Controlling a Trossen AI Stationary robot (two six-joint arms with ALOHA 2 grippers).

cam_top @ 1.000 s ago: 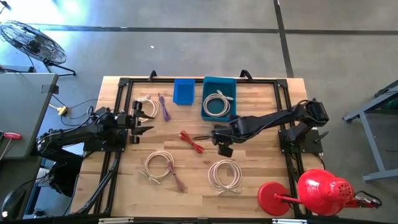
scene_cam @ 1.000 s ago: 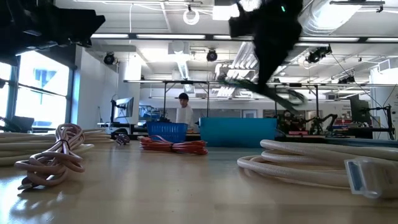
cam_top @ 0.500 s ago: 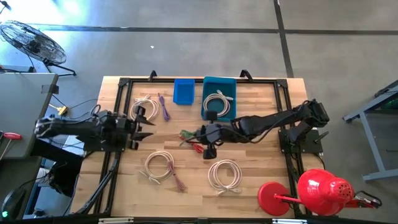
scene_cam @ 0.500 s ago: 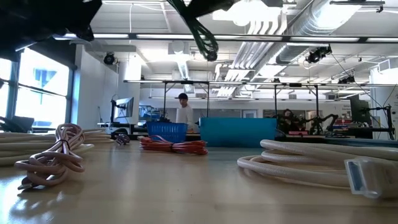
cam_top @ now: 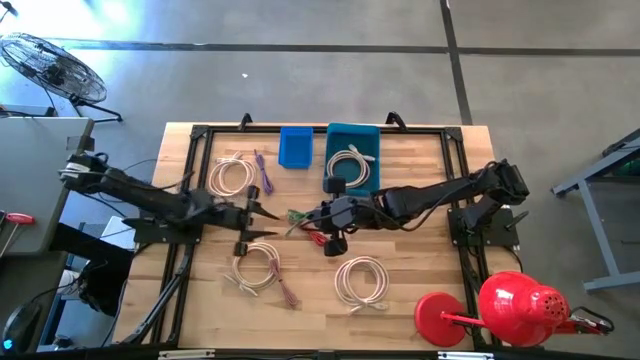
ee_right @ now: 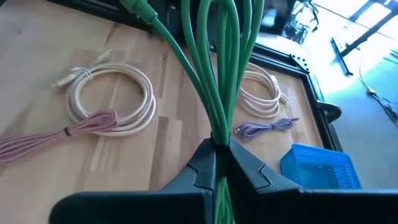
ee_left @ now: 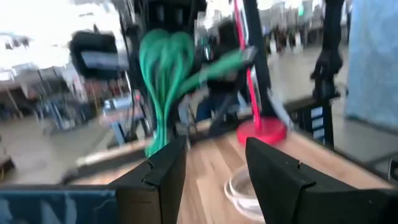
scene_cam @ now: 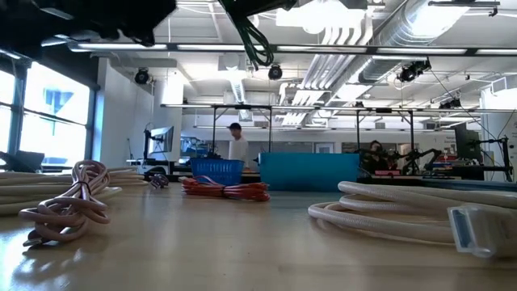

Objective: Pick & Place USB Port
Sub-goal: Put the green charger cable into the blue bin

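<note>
Wooden tabletop (cam_top: 400,300) is carrying several coiled cables and 2 blue bins. Above its middle, the right gripper (cam_top: 318,213) is hanging clenched on a green cable (ee_right: 217,74), lifted off the wood. Facing it close by, the left gripper (cam_top: 262,218) is spreading its fingers, empty.

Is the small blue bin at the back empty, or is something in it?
Empty: the high view shows only bare floor inside the small blue plastic bin; no cable inside.
</note>
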